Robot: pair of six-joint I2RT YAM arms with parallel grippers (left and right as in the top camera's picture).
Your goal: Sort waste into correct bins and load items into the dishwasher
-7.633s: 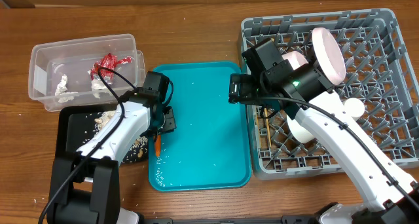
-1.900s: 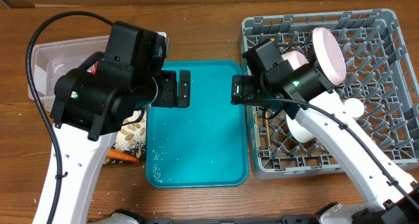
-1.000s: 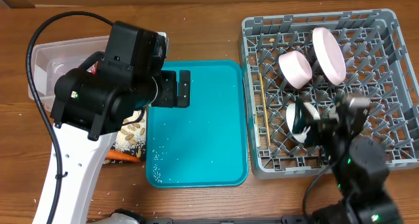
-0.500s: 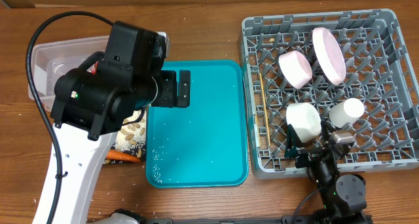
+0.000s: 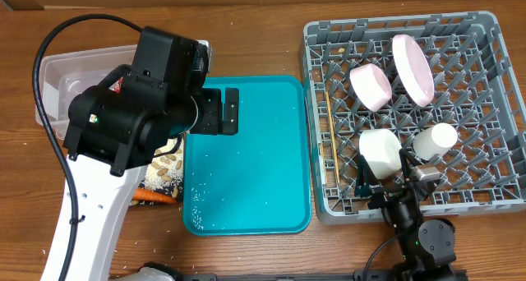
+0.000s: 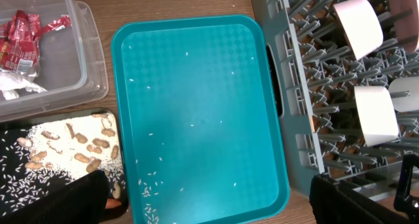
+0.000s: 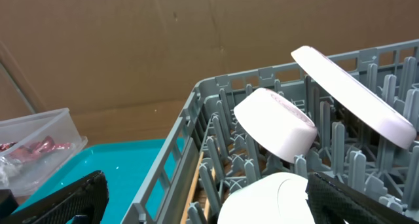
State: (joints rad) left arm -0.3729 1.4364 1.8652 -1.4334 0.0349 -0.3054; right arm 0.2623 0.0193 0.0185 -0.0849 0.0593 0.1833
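Note:
My left gripper (image 5: 219, 115) hangs open high over the teal tray (image 5: 246, 174); in the left wrist view its fingers (image 6: 78, 198) frame the tray (image 6: 196, 106), which carries only scattered rice grains. The grey dish rack (image 5: 485, 34) holds a pink bowl (image 5: 371, 87), a pink plate (image 5: 412, 67), a white cup (image 5: 380, 152), a second white cup (image 5: 433, 140) and wooden chopsticks (image 5: 329, 141). My right gripper (image 5: 386, 181) sits low at the rack's front edge, open. In the right wrist view the white cup (image 7: 268, 198) lies between its spread fingers (image 7: 65, 201), ungripped.
A clear bin (image 5: 57, 84) at the back left holds a red wrapper (image 6: 23, 44) and white scraps. A black tray (image 6: 72, 142) with peanuts and rice sits in front of it. A carrot (image 5: 152, 196) lies by its front edge.
The right arm has pulled back from above the rack to its front edge, uncovering the white cups. The left arm has stayed still over the last two seconds.

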